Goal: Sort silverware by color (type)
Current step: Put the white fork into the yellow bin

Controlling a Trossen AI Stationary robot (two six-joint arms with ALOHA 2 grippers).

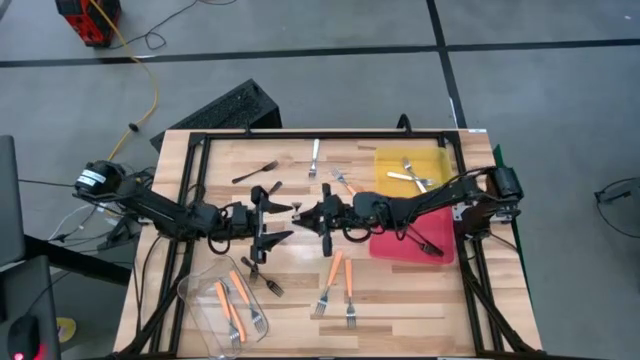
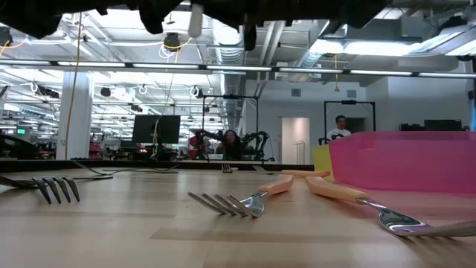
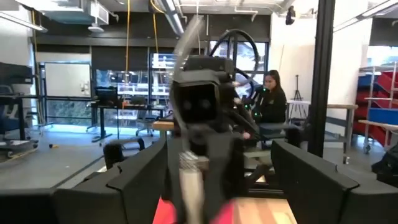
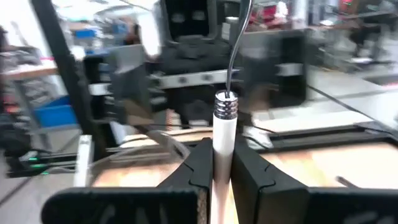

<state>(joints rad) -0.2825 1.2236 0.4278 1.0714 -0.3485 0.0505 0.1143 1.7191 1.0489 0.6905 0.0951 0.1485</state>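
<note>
- The two grippers are met nose to nose above the middle of the desk [image 1: 300, 300].
- A white-handled fork [image 4: 222, 143] is clamped upright between the fingers of the right gripper [image 4: 217, 163], which are closed tight on its handle, tines upward.
- The fingers of the left gripper [image 1: 272, 222] are spread wide and nothing is held in them.
- Orange-handled forks [image 1: 338, 275] are scattered on the near desk, and more lie in the clear tub [image 1: 203, 310].
- Dark forks [image 1: 256, 171] lie on the wood; white-handled ones are seen in the yellow tray [image 1: 385, 160], beside the red tray [image 1: 395, 248].
</note>
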